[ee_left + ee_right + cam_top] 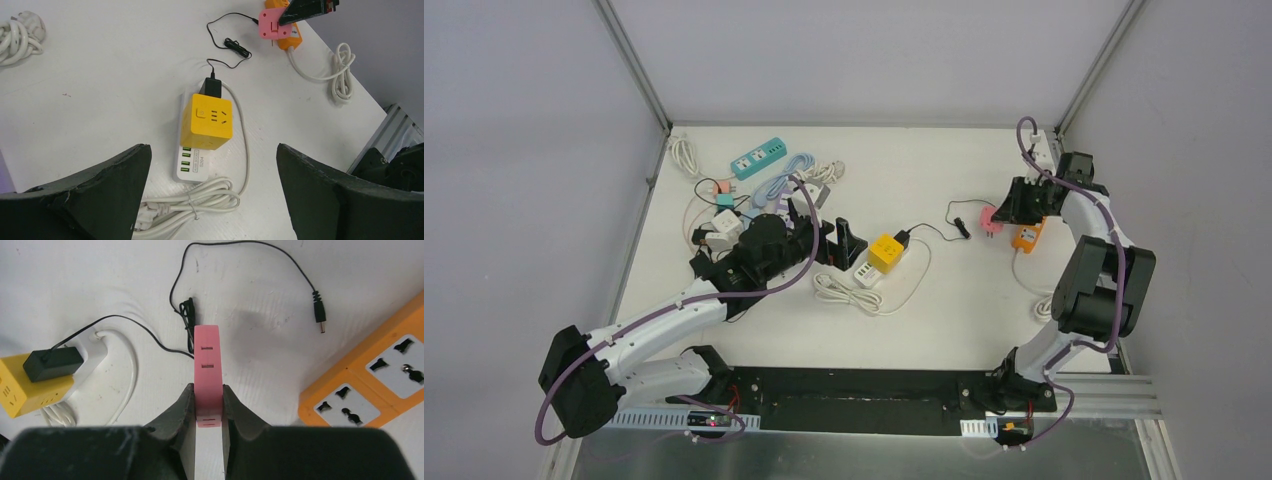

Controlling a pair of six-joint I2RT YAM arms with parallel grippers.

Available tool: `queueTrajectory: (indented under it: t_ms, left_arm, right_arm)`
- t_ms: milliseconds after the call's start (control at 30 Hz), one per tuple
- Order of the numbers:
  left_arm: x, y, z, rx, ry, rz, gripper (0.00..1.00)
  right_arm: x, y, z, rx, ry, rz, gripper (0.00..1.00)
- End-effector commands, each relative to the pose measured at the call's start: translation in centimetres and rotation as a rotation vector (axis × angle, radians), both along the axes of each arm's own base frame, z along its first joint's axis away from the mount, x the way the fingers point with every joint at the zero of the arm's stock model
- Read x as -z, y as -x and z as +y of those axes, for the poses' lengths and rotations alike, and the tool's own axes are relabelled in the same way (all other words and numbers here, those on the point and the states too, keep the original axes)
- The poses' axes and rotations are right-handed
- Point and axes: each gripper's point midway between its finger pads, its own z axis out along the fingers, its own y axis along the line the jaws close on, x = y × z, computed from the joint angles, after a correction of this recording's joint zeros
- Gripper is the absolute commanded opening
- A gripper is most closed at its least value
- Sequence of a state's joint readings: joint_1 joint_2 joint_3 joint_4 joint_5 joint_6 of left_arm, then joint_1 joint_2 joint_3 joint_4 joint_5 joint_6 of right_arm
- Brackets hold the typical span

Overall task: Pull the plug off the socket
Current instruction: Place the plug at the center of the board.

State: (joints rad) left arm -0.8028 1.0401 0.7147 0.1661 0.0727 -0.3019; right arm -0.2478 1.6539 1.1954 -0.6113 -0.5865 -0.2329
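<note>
R pincer (207, 390): narrow, both fingers clamped on sides of pink plug block (207, 360); block sticks out fwd past the tips, slots on its top face. Orange strip (370, 375) lies ahead-right of this pincer, apart from the block. Thin black cable (320, 315) loops on table (100, 75) ahead, loose barrel end ahead-right.

L pincer (212, 150): wide, nothing between the fingers. Yellow cube socket (207, 122) dead ahead, just beyond the tips, centred on the gap. Black plug (211, 87) sits in cube's far side, cable running off fwd. Cube rests on white strip (191, 162), whose green-port end faces the pincer. Coiled white cable (190, 202) on table betw. the fingers, closer to the L one.
</note>
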Motion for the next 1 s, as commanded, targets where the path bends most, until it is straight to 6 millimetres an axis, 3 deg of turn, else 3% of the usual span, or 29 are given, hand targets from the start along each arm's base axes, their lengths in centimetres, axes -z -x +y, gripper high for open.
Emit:
queueTrajectory:
  t_ms: [0, 500, 767, 967]
  left_arm:
    - [-0.2, -0.8, 0.6, -0.041, 0.009, -0.009, 0.99]
    - [0.4, -1.3, 0.5, -0.063, 0.009, 0.024, 0.99]
    - [0.7, -1.4, 0.5, -0.068, 0.010, 0.037, 0.99]
    - [0.8, -1.4, 0.4, -0.068, 0.008, 0.045, 0.99]
  right_arm:
    - [-1.6, -3.1, -1.7, 0.065, 0.039, -0.053, 0.00]
    - [0.1, -8.7, -5.7, 0.237, 0.069, -0.006, 0.05]
    - [0.3, -11.4, -8.1, 0.295, 0.068, -0.004, 0.17]
    - [1.6, -12.5, -8.0, 0.279, 0.032, 0.045, 0.27]
